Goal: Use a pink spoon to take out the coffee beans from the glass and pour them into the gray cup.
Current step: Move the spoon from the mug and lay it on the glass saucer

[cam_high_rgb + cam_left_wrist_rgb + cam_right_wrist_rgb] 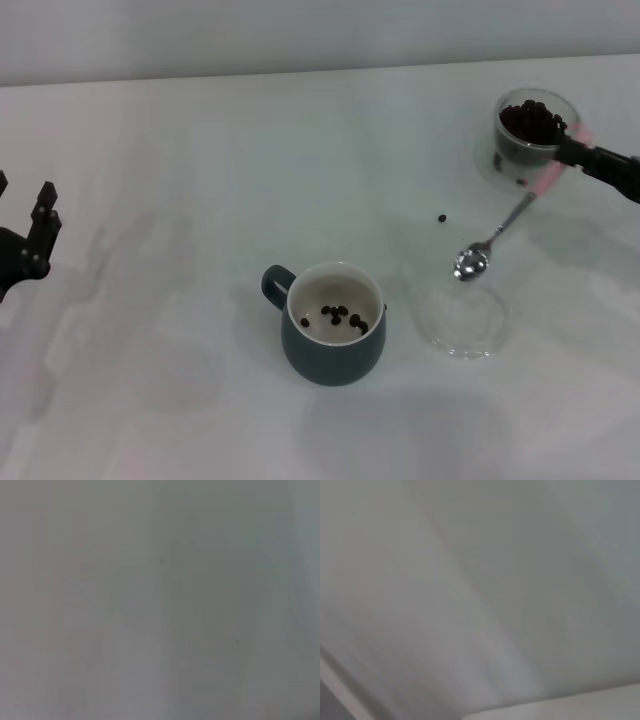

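In the head view the gray cup (334, 338) stands at the front centre with several coffee beans (343, 317) on its white inside. The glass (533, 133) stands at the far right, holding many dark beans. My right gripper (572, 150) is shut on the pink spoon (505, 228) at its pink handle end, just in front of the glass. The spoon slants down and left; its metal bowl (470, 264) looks empty and hangs above the flat clear dish. My left gripper (40, 230) is parked at the left edge. Both wrist views show only blank surface.
A flat clear shallow dish (462, 318) lies to the right of the gray cup. One stray bean (442, 218) lies on the white table (200, 180) between the glass and the cup.
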You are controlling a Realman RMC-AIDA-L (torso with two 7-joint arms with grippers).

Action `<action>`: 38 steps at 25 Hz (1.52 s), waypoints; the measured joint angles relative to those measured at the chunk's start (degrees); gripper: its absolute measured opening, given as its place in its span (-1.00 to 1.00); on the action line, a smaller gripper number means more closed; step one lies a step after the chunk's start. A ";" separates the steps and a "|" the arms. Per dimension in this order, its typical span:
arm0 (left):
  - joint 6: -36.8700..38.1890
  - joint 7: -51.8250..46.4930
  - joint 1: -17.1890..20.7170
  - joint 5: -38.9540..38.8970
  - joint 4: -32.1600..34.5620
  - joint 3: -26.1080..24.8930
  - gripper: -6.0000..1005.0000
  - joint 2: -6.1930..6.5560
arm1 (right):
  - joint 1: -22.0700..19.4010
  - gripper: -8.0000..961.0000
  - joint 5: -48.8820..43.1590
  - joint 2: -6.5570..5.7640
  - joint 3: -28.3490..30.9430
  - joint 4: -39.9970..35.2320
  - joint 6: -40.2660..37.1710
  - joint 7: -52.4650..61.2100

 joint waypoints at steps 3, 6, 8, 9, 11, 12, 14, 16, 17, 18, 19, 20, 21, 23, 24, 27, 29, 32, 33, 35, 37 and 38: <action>-0.01 0.00 -0.21 0.00 0.02 0.00 0.01 0.00 | -0.86 -0.68 -0.45 -0.11 -0.29 -0.08 -0.73 -0.57; -0.03 0.00 -0.47 0.00 0.02 0.00 0.01 -0.01 | -1.04 -0.68 -1.30 0.11 -0.21 0.17 -2.00 -0.97; -0.04 0.00 -0.65 0.00 0.03 0.00 0.01 -0.05 | -1.15 -0.68 -1.89 0.36 -0.31 0.20 -3.15 -1.16; -0.04 0.00 -0.65 0.00 0.03 0.00 0.01 -0.05 | -1.19 -0.68 -2.43 0.50 -0.34 0.20 -3.80 -1.22; -0.06 0.00 -0.72 0.00 0.02 0.00 0.01 -0.08 | -1.23 -0.68 -3.45 0.83 -0.28 0.22 -5.37 -1.25; -0.07 0.00 -0.73 0.00 0.01 0.00 0.01 -0.08 | -1.26 -0.68 -3.69 0.99 -0.31 0.23 -6.11 -1.25; -0.07 0.00 -0.73 0.00 0.00 0.00 0.01 -0.09 | -1.32 -0.68 -3.90 1.28 -0.50 0.31 -7.47 -1.24; -0.08 0.00 -0.72 0.00 -0.02 0.00 0.01 -0.09 | -1.38 -0.68 -4.01 1.41 -0.60 0.56 -8.21 -1.22; -0.07 0.00 -0.71 0.00 -0.02 0.00 0.01 -0.09 | -1.41 -0.68 -4.02 1.43 -0.60 0.70 -8.37 -1.18; -0.07 0.00 -0.68 0.00 -0.03 0.00 0.01 -0.08 | -1.43 -0.68 -4.07 1.45 -0.60 0.86 -8.55 -1.11; -0.07 0.00 -0.68 0.00 -0.05 0.00 0.01 -0.07 | -1.44 -0.68 -4.10 1.45 -0.60 0.97 -8.71 -0.99; -0.07 0.00 -0.67 0.00 -0.07 0.00 0.01 -0.05 | -1.47 -0.68 -4.26 1.45 -0.60 0.99 -8.82 -0.82; -0.07 0.00 -0.66 0.00 -0.09 0.00 0.01 -0.05 | -1.49 -0.68 -4.45 1.45 -0.60 1.01 -8.90 -0.63; -0.07 0.00 -0.66 -0.02 -0.12 0.00 0.01 -0.03 | -1.51 -0.68 -4.96 1.45 -0.60 1.21 -9.02 0.01; -0.07 0.00 -0.68 -0.09 -0.13 0.00 0.01 0.00 | -1.45 -0.68 -5.23 1.44 -0.60 1.43 -9.03 0.48; -0.07 0.03 -0.74 -0.52 -0.15 0.00 0.01 0.05 | -1.07 -0.68 -5.92 1.43 -0.71 2.18 -8.95 1.81; -0.07 0.08 -0.84 -0.56 -0.15 0.00 0.01 0.07 | -0.96 -0.67 -6.13 1.46 -0.71 2.34 -8.77 2.43; -0.07 0.14 -0.88 -0.57 -0.15 0.00 0.01 0.09 | -0.92 -0.66 -6.30 1.82 -0.72 2.40 -8.68 3.05; -0.07 0.15 -0.88 -0.58 -0.15 0.00 0.01 0.09 | -0.89 -0.66 -6.33 1.96 -0.71 2.41 -8.75 3.15; -0.07 0.16 -0.92 -0.59 -0.15 0.00 0.01 0.09 | -0.83 -0.65 -6.37 2.24 -0.71 2.43 -9.00 3.19; -0.07 0.20 -0.97 -0.60 -0.15 0.00 0.01 0.09 | -0.64 -0.64 -6.66 2.54 -0.70 2.44 -9.36 3.22; -0.07 0.26 -0.99 -0.61 -0.15 0.00 0.01 0.09 | -0.52 -0.64 -6.82 2.69 -0.70 2.46 -9.63 3.26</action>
